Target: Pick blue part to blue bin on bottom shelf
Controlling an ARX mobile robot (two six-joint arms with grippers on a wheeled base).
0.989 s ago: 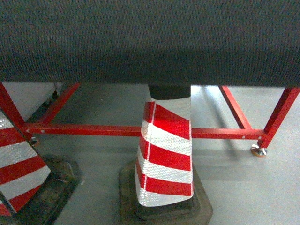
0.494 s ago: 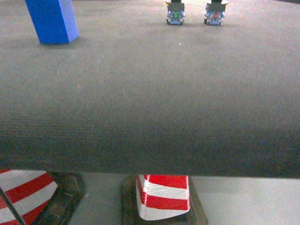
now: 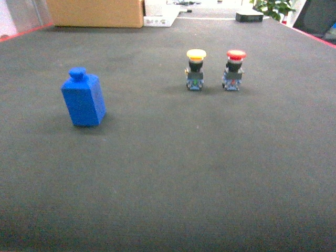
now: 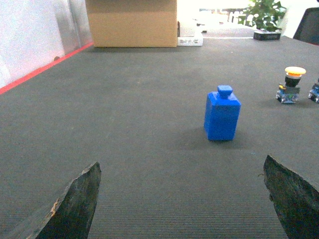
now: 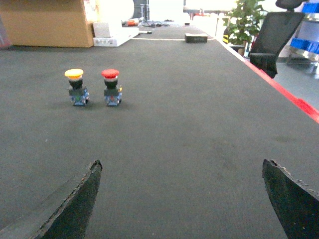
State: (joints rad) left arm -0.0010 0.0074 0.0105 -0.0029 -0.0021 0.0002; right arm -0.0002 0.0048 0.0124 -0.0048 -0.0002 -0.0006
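Note:
The blue part [image 3: 83, 99], a small block with a knob on top, stands upright on the dark mat at the left. In the left wrist view the blue part [image 4: 222, 115] stands ahead of my left gripper [image 4: 182, 172], slightly right of its centre and well apart from it. That gripper is open with nothing between its dark fingers [image 4: 82, 196]. My right gripper [image 5: 182, 169] is open too, over bare mat. Neither gripper shows in the head view. The blue bin and the bottom shelf are out of view.
A yellow-capped push button [image 3: 196, 70] and a red-capped push button [image 3: 233, 70] stand side by side at the back right. A cardboard box [image 3: 95, 12] sits at the far edge. A red strip [image 5: 284, 92] marks the table's right edge, with an office chair [image 5: 274, 37] beyond.
The head view has risen from under the table, past the striped cones and red frame, to the tabletop. The blue part and both buttons now show in full.

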